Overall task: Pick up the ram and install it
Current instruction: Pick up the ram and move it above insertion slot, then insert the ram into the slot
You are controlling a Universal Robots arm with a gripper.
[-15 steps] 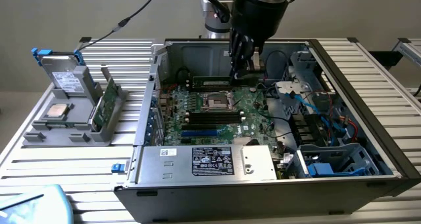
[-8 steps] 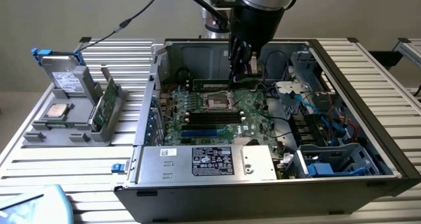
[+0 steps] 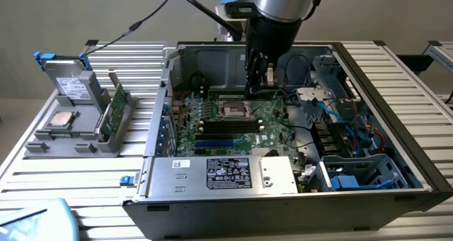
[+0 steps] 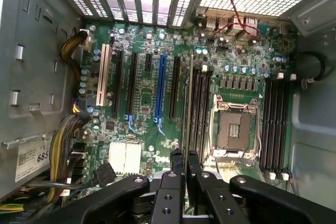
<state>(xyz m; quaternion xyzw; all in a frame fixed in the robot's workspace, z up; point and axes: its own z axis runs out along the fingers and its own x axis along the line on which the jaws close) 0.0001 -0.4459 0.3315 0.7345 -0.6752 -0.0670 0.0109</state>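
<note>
Inside the computer case (image 3: 283, 217), the end effector (image 4: 185, 156) clamps the ram (image 4: 189, 98) above the memory slots (image 4: 202, 108); any tilt could jam it.

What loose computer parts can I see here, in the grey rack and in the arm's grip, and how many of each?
Drive: 1
Processor chip: 1
Green card: 1
Ram, in the end effector: 1
Total: 4
</note>
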